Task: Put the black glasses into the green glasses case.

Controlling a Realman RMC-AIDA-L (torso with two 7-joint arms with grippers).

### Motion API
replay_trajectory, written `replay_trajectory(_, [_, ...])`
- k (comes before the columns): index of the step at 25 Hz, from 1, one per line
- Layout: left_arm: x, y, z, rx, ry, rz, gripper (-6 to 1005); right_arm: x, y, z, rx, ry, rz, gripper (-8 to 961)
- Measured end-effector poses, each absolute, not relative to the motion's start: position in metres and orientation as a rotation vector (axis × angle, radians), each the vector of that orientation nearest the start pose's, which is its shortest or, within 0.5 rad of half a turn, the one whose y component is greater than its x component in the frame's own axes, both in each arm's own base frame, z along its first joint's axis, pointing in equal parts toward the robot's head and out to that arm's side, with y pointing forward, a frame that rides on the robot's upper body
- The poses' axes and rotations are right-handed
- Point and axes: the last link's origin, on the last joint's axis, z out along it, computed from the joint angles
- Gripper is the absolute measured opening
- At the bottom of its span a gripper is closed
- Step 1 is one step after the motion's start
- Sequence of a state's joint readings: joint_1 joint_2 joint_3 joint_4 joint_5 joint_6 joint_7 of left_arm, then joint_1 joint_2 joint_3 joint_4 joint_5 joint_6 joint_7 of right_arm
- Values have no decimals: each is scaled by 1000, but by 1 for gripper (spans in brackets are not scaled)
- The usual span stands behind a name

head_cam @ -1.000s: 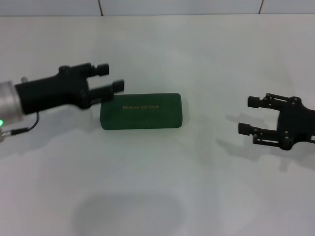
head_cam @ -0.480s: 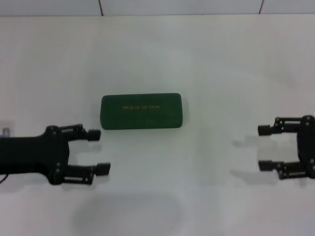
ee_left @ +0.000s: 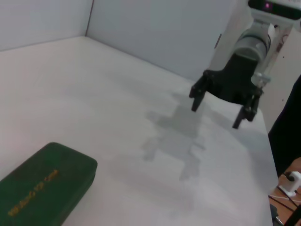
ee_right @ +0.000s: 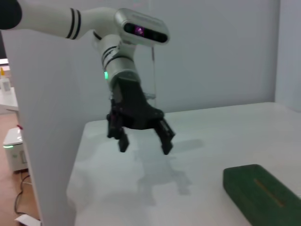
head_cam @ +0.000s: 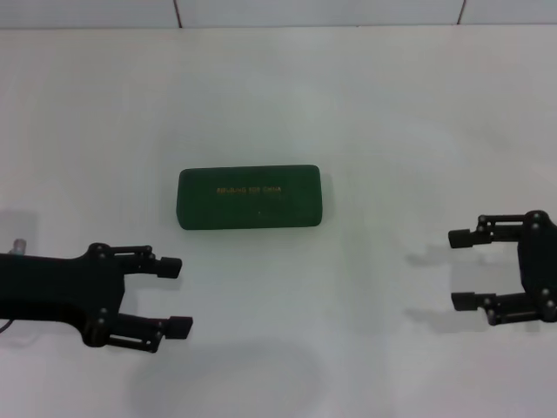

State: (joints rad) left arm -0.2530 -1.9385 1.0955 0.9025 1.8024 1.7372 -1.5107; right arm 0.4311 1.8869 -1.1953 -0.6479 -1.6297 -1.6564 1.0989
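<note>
Green glasses case (head_cam: 251, 198) closed, between left gripper (head_cam: 172, 297) and right gripper (head_cam: 460, 269), both fingers spread, untouched.

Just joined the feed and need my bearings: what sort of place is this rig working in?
Probably a lab or test bench, not a home. A plain white table boxed in by pale partition walls, cables and a plug beside it. Only the closed green glasses case lies between the open left gripper and right gripper.

You're looking at a plain white table (head_cam: 365, 113). One thing lies on it: the green glasses case (head_cam: 251, 198), shut and flat, gold lettering on its lid facing up.
</note>
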Motion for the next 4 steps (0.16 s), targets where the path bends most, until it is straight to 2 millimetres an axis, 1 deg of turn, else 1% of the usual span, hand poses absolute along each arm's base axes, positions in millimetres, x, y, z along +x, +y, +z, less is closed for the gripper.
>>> replay_trajectory(4, [-294, 253, 40, -2991, -662, -522, 872, 270, 301, 29, -2947, 79, 647, 720])
